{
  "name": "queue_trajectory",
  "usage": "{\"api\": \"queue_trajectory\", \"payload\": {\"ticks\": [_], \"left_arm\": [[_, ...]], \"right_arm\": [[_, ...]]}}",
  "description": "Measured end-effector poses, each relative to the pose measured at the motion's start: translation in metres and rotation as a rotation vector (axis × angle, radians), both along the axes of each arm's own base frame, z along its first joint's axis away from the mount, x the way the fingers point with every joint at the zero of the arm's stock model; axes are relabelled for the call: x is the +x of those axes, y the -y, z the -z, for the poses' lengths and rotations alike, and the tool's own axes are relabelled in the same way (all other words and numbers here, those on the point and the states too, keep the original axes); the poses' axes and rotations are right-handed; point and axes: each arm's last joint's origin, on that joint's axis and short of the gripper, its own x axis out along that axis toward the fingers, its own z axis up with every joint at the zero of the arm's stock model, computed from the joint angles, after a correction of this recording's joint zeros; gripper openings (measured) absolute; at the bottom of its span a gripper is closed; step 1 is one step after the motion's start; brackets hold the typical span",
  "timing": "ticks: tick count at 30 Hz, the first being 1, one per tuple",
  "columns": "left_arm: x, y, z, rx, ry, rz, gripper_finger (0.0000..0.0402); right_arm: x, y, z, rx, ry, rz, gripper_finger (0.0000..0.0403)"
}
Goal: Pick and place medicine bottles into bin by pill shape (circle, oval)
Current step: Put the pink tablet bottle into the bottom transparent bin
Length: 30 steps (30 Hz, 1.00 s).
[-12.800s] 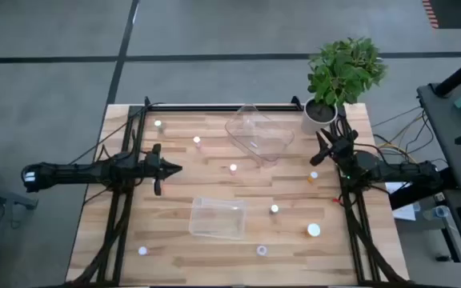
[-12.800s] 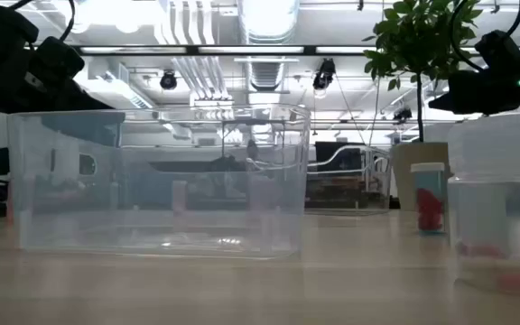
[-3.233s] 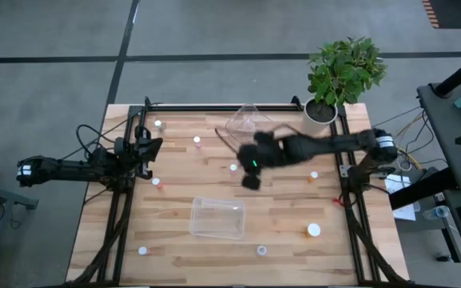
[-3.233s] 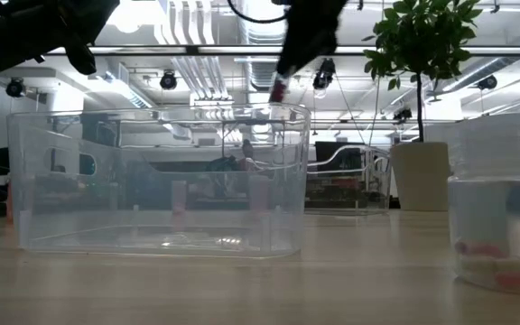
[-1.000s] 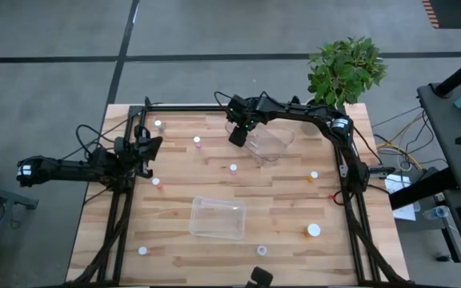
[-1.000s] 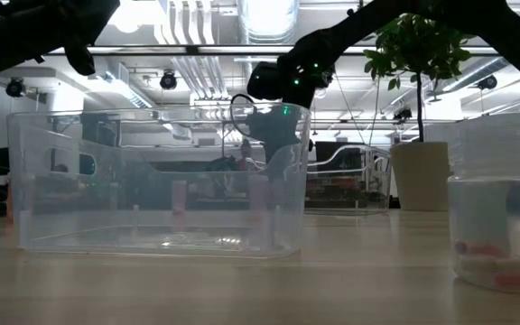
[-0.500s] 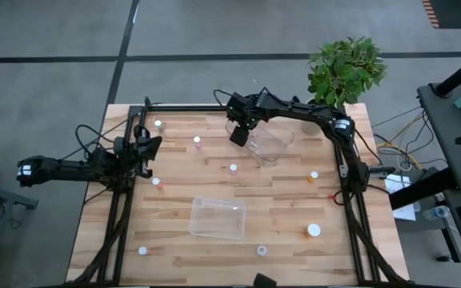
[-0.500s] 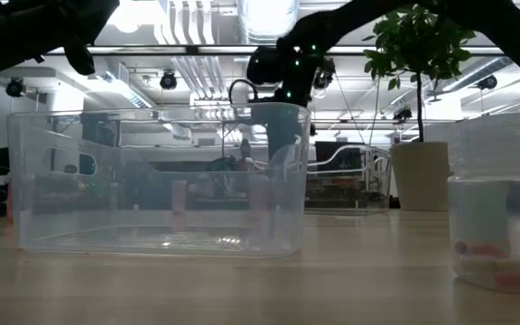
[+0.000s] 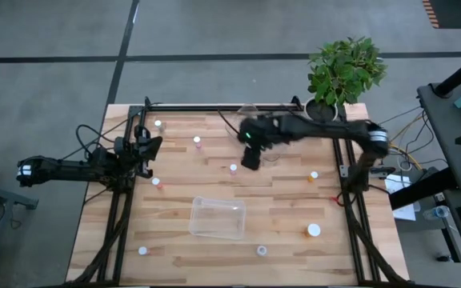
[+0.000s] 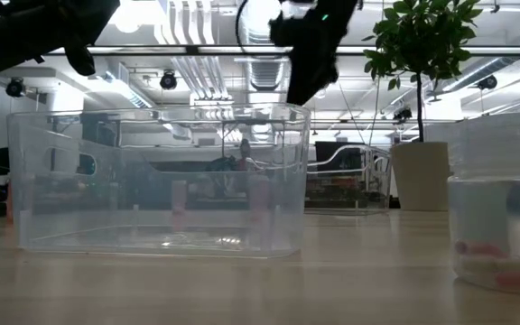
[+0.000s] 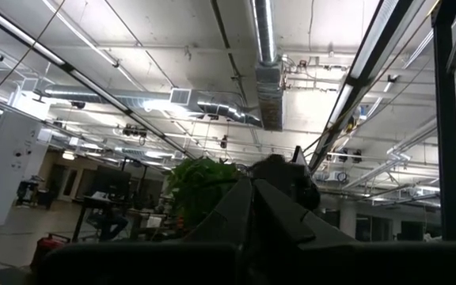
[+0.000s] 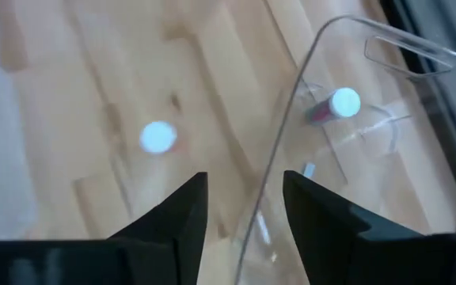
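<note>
Wooden tabletop (image 9: 174,248) is carrying scattered medicine bottles (image 9: 233,168); one is lying in the far bin (image 12: 370,127). I'm hovering my right hand (image 12: 240,207), fingers apart and empty, beside its wall, risking a knock. Left hand (image 9: 152,147) is idling, fingers together.

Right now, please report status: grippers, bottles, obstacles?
Right gripper open, empty, above far bin. One bottle inside it. Left gripper shut, parked at table's left edge.

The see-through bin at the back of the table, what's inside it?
One small medicine bottle with a white cap lies inside the far clear bin. From above, the right arm covers most of that bin, so anything else in there can't be seen.
</note>
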Motion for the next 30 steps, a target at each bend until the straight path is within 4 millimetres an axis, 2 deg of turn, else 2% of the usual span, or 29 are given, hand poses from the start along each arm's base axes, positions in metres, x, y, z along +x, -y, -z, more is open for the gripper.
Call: {"api": "queue_trajectory", "payload": {"ticks": [3, 7, 12, 19, 27, 30], "left_arm": [[0.0, 0.0, 0.0, -0.01, 0.004, 0.007, 0.0001], [0.001, 0.0, -0.002, -0.043, 0.01, 0.029, 0.0001], [0.005, 0.0, -0.013, -0.089, 0.04, 0.08, 0.0001], [0.025, 0.0, -0.009, -0.186, -0.046, 0.147, 0.0001], [0.058, 0.006, -0.01, -0.304, -0.15, 0.243, 0.0001], [0.069, 0.009, -0.02, -0.335, -0.129, 0.281, 0.0001]], "right_arm": [[-0.022, -0.032, -0.002, -0.052, 0.071, -0.029, 0.0147], [-0.055, -0.064, -0.001, -0.065, 0.18, -0.104, 0.014], [-0.095, -0.089, 0.007, -0.072, 0.34, -0.193, 0.0131], [-0.14, -0.096, 0.027, -0.116, 0.567, -0.293, 0.0117], [-0.171, -0.088, 0.046, -0.226, 0.757, -0.367, 0.0103], [-0.18, -0.086, 0.051, -0.24, 0.808, -0.374, 0.0099]]}}
